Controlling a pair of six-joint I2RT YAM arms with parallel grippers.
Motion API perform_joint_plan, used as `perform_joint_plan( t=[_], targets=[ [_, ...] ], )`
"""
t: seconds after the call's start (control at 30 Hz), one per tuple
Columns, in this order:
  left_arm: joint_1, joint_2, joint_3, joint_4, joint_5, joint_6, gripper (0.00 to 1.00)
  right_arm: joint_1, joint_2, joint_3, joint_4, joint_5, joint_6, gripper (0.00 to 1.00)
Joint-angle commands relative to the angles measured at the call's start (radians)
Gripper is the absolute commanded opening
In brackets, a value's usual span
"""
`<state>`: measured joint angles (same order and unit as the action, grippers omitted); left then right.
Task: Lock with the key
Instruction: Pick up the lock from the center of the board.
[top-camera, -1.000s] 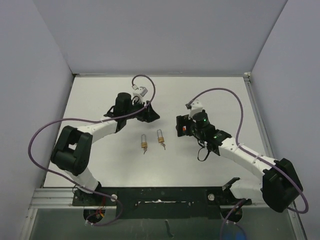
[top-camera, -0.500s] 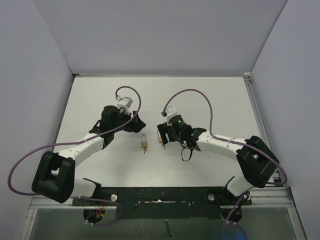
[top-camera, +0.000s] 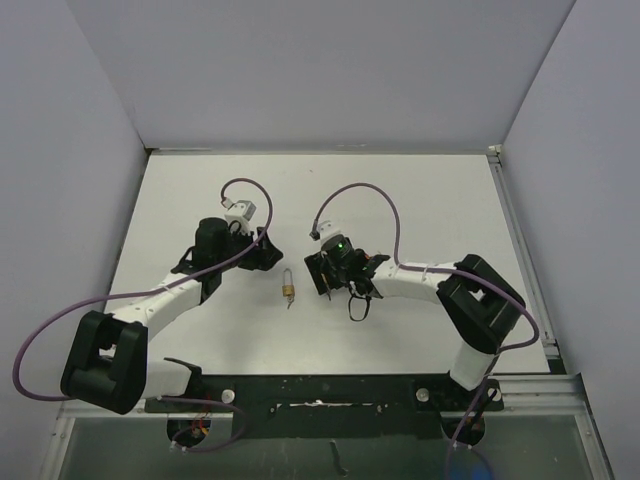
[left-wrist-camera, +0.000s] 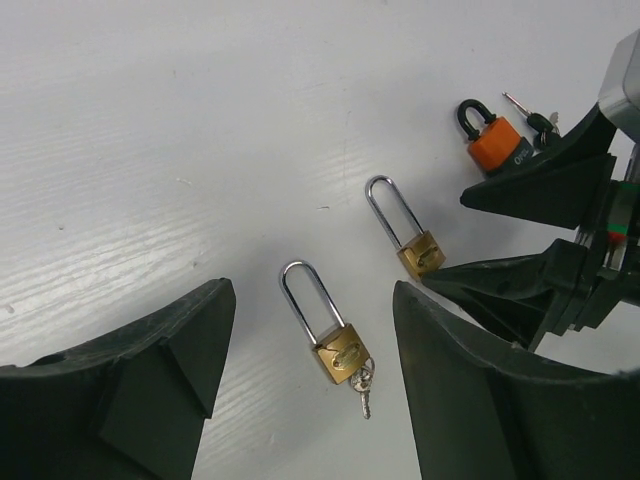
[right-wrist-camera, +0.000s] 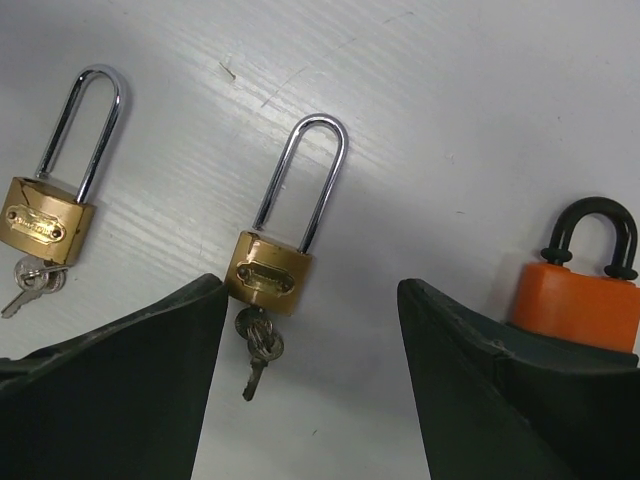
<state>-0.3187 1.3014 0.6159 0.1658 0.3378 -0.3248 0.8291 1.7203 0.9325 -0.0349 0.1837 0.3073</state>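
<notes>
Right wrist: right hand (right-wrist-camera: 310, 295) wide open, empty, brass padlock (right-wrist-camera: 268, 272) between fingers (right-wrist-camera: 120, 400); centre over body, pinch squarely, leave key (right-wrist-camera: 257, 352) clear

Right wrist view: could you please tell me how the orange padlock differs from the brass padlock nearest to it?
The orange padlock has an orange body; the brass padlock has a gold-coloured one. The orange padlock's shackle is short and black; the brass padlock's is long and silver. A key sticks out of the brass padlock's base; the orange padlock's base is hidden in this view. Both lie flat on the table, shackles pointing roughly the same way.
</notes>
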Motion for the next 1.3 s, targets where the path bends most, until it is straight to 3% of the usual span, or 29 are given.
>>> perform_joint_plan(
  t=[0.0,0.3,0.7,1.1,1.27],
  targets=[
    [0.01,-0.027,0.003,0.059,0.018,0.003,0.63,0.001,0.018,0.054,0.056,0.006,0.013,0.68],
    [0.013,0.004,0.001,0.082,0.032,-0.006,0.63,0.006,0.061,0.066,0.038,-0.006,0.023,0.66],
    [0.022,0.009,-0.008,0.096,0.038,-0.011,0.63,0.076,0.126,0.107,-0.039,0.09,0.032,0.65],
    [0.028,-0.002,-0.019,0.104,0.041,-0.016,0.63,0.073,0.104,0.063,-0.062,0.134,0.068,0.63],
    [0.028,-0.003,-0.018,0.107,0.043,-0.017,0.63,0.056,0.079,0.035,-0.055,0.128,0.069,0.57]
  ],
)
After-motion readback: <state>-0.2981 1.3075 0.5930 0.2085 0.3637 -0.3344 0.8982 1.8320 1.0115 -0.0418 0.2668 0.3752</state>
